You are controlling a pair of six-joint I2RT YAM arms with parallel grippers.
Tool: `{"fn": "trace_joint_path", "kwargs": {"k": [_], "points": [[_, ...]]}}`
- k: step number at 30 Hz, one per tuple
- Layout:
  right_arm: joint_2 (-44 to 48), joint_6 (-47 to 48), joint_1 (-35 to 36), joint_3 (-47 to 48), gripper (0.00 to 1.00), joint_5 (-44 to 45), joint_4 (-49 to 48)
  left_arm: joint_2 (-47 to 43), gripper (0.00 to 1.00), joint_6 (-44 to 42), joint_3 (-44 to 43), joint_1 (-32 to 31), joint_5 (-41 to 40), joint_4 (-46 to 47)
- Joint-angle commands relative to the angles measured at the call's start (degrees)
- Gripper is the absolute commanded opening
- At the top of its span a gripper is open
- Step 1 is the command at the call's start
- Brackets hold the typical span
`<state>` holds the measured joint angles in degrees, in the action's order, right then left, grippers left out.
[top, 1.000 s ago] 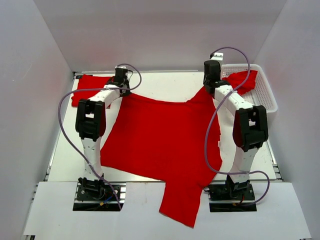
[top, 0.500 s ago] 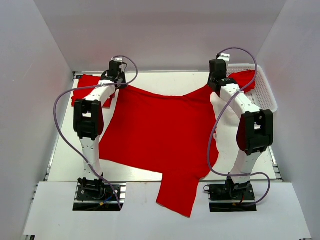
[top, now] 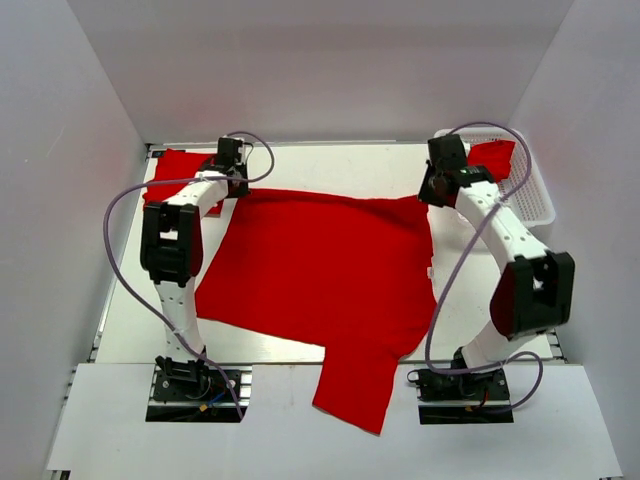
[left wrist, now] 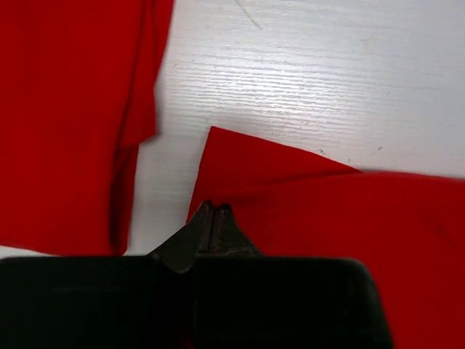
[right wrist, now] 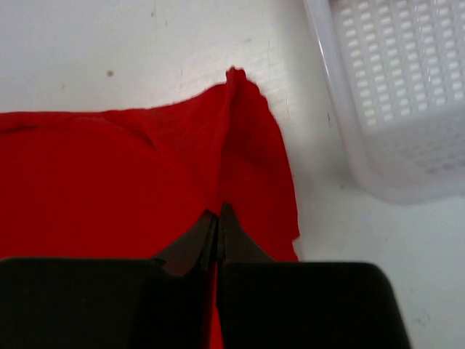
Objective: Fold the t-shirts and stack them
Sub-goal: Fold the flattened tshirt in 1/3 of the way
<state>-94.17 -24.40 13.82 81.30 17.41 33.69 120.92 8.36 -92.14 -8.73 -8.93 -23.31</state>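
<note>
Red cloth covers most of the worktop: one t-shirt (top: 320, 270) lies spread flat across the middle of the white table (top: 130, 300). One part of it, probably a sleeve (top: 352, 388), spills over the near edge between the two arm bases. From there the fabric runs back to a fairly straight far hem stretched between the two pincers.

The left gripper (top: 232, 182) sits low at the shirt's far-left corner, its jaws clenched on the cloth. In the left wrist view the tips pinch the fabric, and a triangular flap lies flat on the white wood just beyond them. The right gripper (top: 430, 193) is at the shirt's far-right corner, likewise clamped tight on the cloth. In its wrist view the fabric rises into a crease that runs away from the tips to a small frayed-looking peak.

Farther back, a folded red shirt (top: 172, 172) rests in the far left corner of the worktop, near the left gripper. A strip of bare table separates it from the held corner. In the far right corner stands a white perforated basket (top: 535, 195), close to the right gripper but apart from the spread shirt. Another red garment (top: 495, 155) lies bunched inside the basket at its far end
</note>
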Motion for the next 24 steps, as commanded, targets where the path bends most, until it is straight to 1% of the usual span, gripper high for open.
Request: {"fn": "trace_joint_path", "kwargs": {"k": [1, 2, 5, 6, 8, 13, 15, 19, 22, 24], "points": [[5.0, -4.4, -0.2, -0.7, 0.00, -3.4, 10.1, -6.3, 0.00, -1.2, 0.9, 0.9, -3.6, -1.7], [7.0, -5.3, -0.2, -0.8, 0.00, -3.5, 13.1, -6.3, 0.00, -1.2, 1.7, 0.9, -3.6, -1.7], [9.2, -5.3, -0.3, -3.0, 0.00, -5.7, 15.8, -8.8, 0.00, -0.6, 3.5, 1.4, -4.3, -1.7], [10.0, -5.4, -0.4, -3.3, 0.00, -6.1, 18.4, -8.8, 0.00, -0.6, 4.0, 2.0, -5.0, -1.7], [10.8, -5.7, -0.3, -4.6, 0.00, -6.0, 20.5, -10.1, 0.00, -0.6, 4.0, 2.7, -5.0, -2.8], [13.0, -5.9, -0.3, -6.7, 0.00, -9.3, 26.0, -10.6, 0.00, -0.6, 3.4, 3.2, -6.1, -6.3], [14.1, -7.1, -0.3, -7.2, 0.00, -9.0, 27.4, -10.6, 0.00, -0.6, 3.4, 3.2, -6.8, -6.3], [16.6, -8.2, -0.2, -10.5, 0.00, -14.0, 31.0, -12.3, 0.00, -0.6, 4.6, 3.7, -5.7, -6.9], [17.8, -8.9, -0.4, -13.0, 0.00, -16.6, 31.6, -12.8, 0.00, -1.1, 4.6, 3.7, -5.0, -8.1], [18.1, -9.9, -0.4, -14.1, 0.00, -16.6, 32.3, -12.8, 0.00, -1.2, 4.6, 3.7, -4.4, -8.8]]}}
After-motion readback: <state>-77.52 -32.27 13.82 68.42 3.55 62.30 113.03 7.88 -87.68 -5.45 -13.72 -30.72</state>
